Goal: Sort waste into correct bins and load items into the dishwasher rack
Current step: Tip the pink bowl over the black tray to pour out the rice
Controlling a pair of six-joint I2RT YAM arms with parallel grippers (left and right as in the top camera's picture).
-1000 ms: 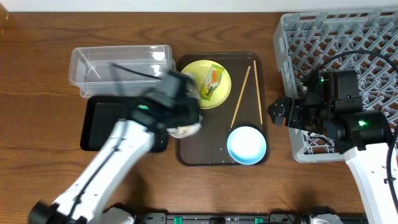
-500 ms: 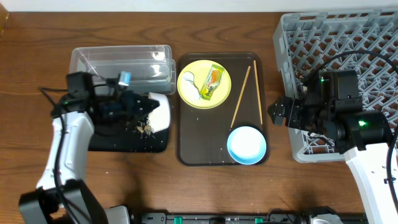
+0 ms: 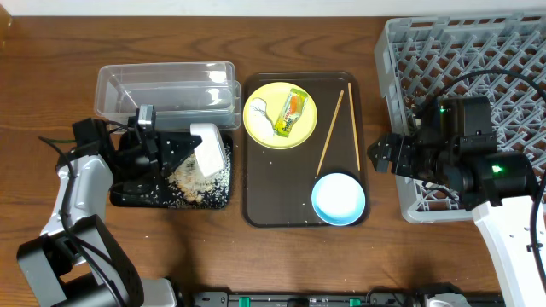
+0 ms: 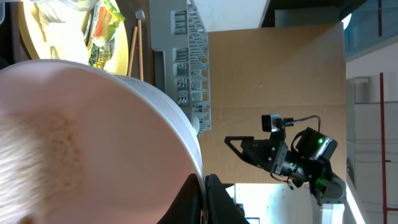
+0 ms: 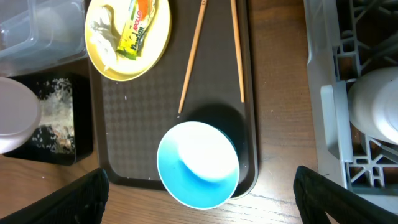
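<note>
**A:** What does the left gripper (image 3: 188, 145) have?

**B:** Its fingers are clamped on the rim of the small white bowl (image 3: 211, 150). The bowl is tipped on its side over the far right part of the black tray (image 3: 124, 198).

**A:** And the rice?

**B:** The rice scraps (image 3: 192, 183) lie scattered in that tray, mostly in its near right part, under the bowl. The clear tub (image 3: 162, 85) sits just beyond the tray's far edge.

**A:** The right gripper (image 3: 380, 155)?

**B:** Its fingers are spread wide apart with nothing between them. It hangs beside the near left edge of the dishwasher rack (image 3: 478, 51), to the right of the brown tray (image 3: 273, 188).

**A:** What is on that tray?

**B:** At the far left is the yellow plate (image 3: 300, 133), carrying the crumpled white wrapper (image 3: 264, 115) and the green-and-orange packet (image 3: 292, 111). The chopsticks (image 3: 330, 132) lie to the right of the plate, a little apart from each other. The light-blue bowl (image 3: 338, 198) stands upright in the near right corner. All of this rests on the wooden table (image 3: 51, 68).
</note>
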